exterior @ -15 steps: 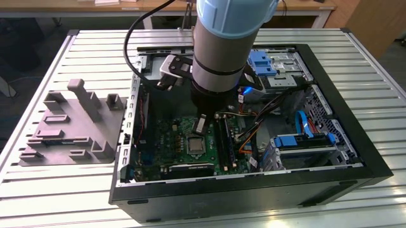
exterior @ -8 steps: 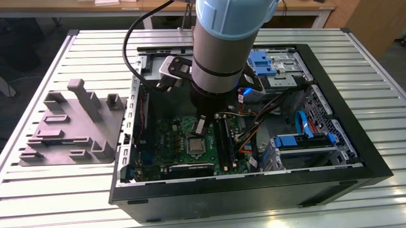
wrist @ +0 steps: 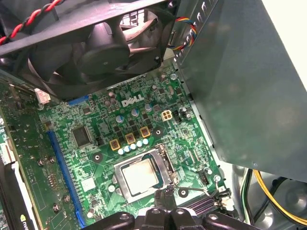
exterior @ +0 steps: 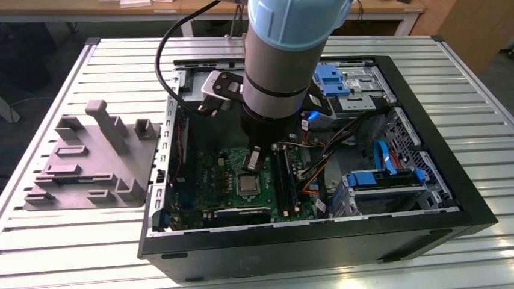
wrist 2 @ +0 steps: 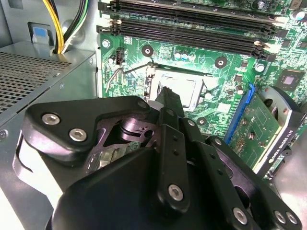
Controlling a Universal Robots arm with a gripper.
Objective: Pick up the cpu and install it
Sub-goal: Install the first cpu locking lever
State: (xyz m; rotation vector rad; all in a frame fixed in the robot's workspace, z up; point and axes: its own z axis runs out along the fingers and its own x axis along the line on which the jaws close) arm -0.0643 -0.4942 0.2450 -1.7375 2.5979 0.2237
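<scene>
Here, on the slatted white metal desk, lies the one open black computer case, and I reach down into it with my single grey-and-blue arm. Beside the case, toward the exterior view's left, stands one large grey plastic tray with upright posts, well apart from my work.

Inside the case lies one green motherboard, with one black cooling fan close above its edge in the first wrist view, and two long black memory slots in a row in the second wrist view.

The cpu, a small flat square chip with a pale silvery-grey metal top, sits inside the square metal-framed socket of the board, lying flat. There is one chip and one socket. Being square, it has no long axis to speak of.

My black fingers hang just above the socket's near edge, so the chip lies directly below and slightly ahead of my tips. They look drawn close together with nothing between them.
</scene>
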